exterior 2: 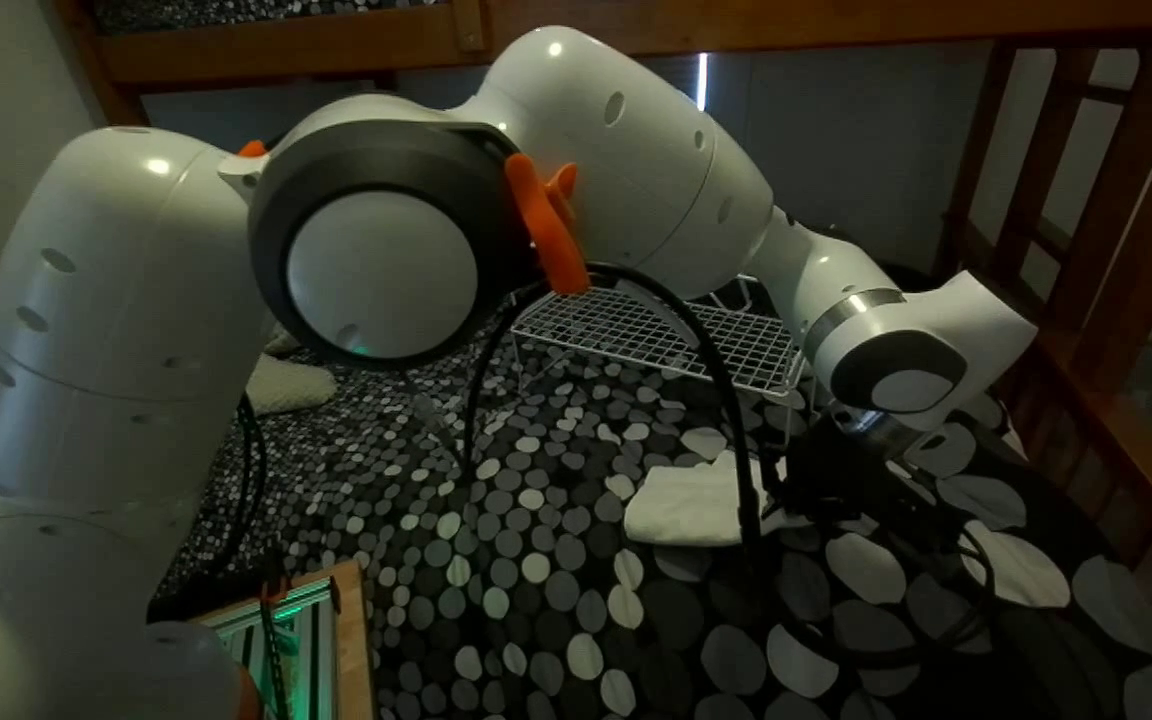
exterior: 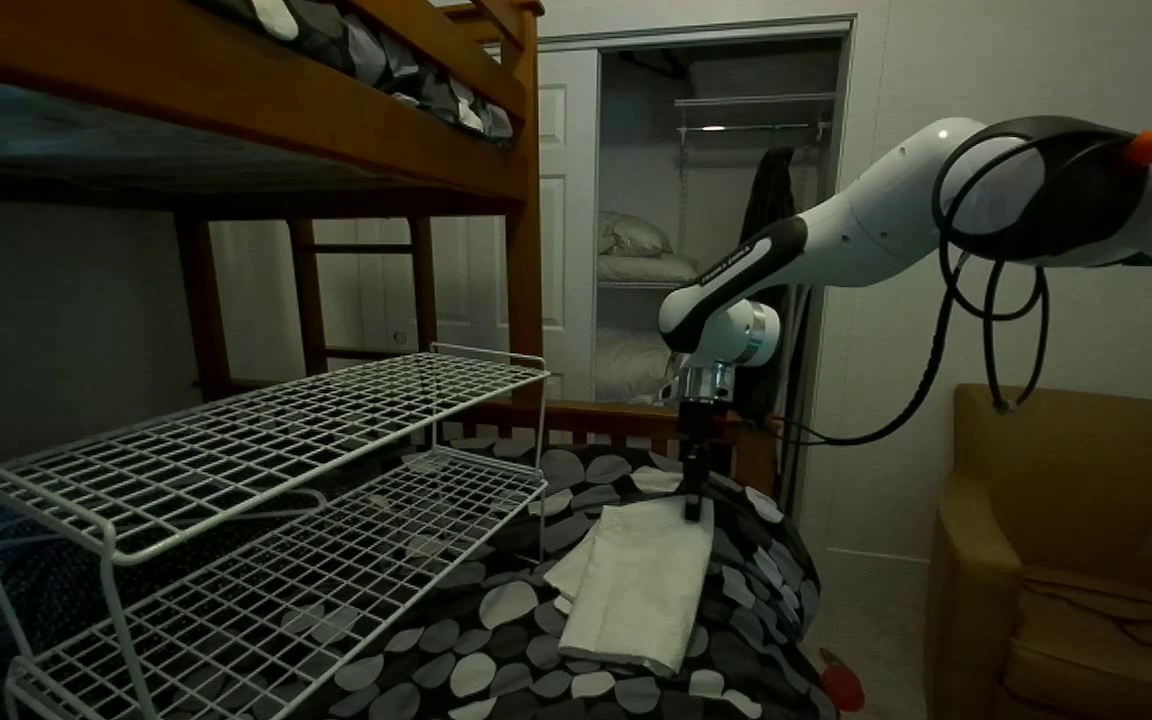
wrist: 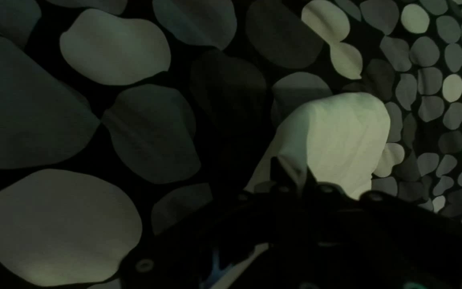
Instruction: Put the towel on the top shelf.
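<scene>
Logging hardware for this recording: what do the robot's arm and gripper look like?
The arm is white, with smooth rounded segments and dark joint covers. It carries small lettering, a silver band, bright orange attachments and a looping black cable. The gripper is black, with slim fingers.

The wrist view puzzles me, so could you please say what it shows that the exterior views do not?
Only the wrist view: a crease of the pale cream-white folded cloth towel between the fingertips of the black gripper.
Only the exterior views: the flat white wire-mesh top shelf and the brown wooden bunk frame.
All share: the towel, the gripper and black bedding with grey spots.
</scene>
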### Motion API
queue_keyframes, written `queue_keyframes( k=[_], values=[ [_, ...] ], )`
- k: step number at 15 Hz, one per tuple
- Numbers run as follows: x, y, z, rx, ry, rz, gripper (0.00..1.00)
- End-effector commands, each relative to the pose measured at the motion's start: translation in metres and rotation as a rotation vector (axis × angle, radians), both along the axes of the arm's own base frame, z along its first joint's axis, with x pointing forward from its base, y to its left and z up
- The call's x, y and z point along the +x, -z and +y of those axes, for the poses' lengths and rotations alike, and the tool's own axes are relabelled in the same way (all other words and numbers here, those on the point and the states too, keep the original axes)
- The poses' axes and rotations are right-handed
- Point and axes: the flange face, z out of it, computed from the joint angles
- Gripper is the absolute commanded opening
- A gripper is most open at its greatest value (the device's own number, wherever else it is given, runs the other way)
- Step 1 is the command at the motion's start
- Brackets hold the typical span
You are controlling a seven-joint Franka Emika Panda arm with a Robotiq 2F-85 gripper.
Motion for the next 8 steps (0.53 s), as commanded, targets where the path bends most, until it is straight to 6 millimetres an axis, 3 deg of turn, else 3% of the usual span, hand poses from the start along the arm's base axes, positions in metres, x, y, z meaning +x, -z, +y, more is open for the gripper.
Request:
queue_keyframes(
  k=[1,8],
  values=[
    [-0.014,-0.018,0.002,-0.044,-0.016,0.006,0.01],
    [-0.030,-0.078,0.038,-0.179,-0.099,-0.044,0.01]
  ],
)
